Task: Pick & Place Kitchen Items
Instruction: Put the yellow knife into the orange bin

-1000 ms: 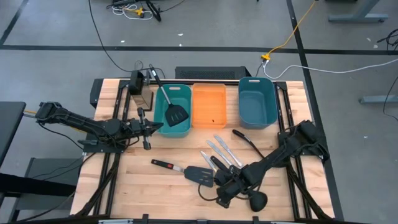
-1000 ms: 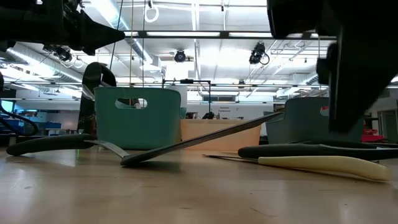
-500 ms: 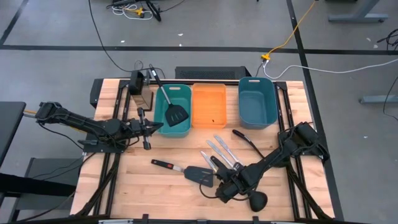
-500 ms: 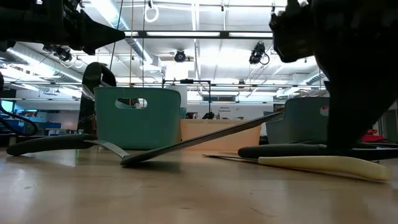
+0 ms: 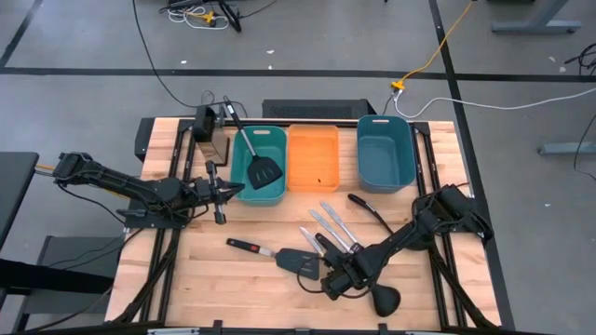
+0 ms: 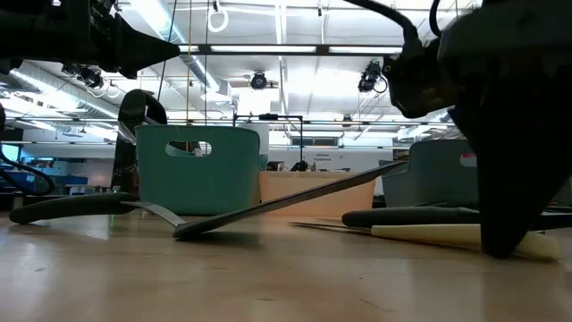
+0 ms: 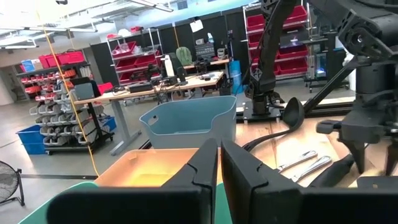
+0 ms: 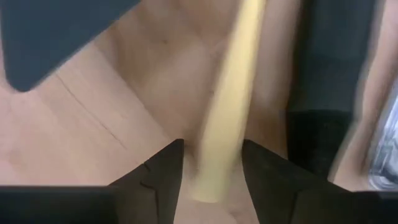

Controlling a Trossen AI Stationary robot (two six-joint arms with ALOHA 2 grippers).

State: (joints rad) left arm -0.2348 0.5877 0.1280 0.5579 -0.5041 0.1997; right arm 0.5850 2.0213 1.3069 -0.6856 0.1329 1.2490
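Wooden slats make up your worktop (image 5: pixel 233 274), and reading from its left side you have the left end effector (image 5: pixel 226 189) held level just beside the near wall of the teal bin (image 5: pixel 244 191). Your left wrist view shows its fingers (image 7: pixel 205 163) nearly together with only a narrow slit between them and nothing gripped. Beyond that end effector, one black slotted spatula (image 5: pixel 262 168) rests with its blade inside the teal bin and its handle leaning out over the far rim. Next to the teal bin come the orange bin (image 5: pixel 313 158) and the blue-grey bin (image 5: pixel 386 152), both well away from either end effector.

Toward the middle, a second spatula (image 5: pixel 279 253) lies flat, its head just beside your right end effector (image 5: pixel 337 281). That end effector is down at the worktop among the clustered utensils. In your right wrist view its fingers (image 8: pixel 155 175) are parted and straddle the end of the yellowish stick (image 8: pixel 225 134); whether they press on it you cannot tell. Silver knives (image 5: pixel 332 224) lie just beyond it, a black ladle (image 5: pixel 385 300) just beside it, and another ladle (image 5: pixel 370 210) farther off.
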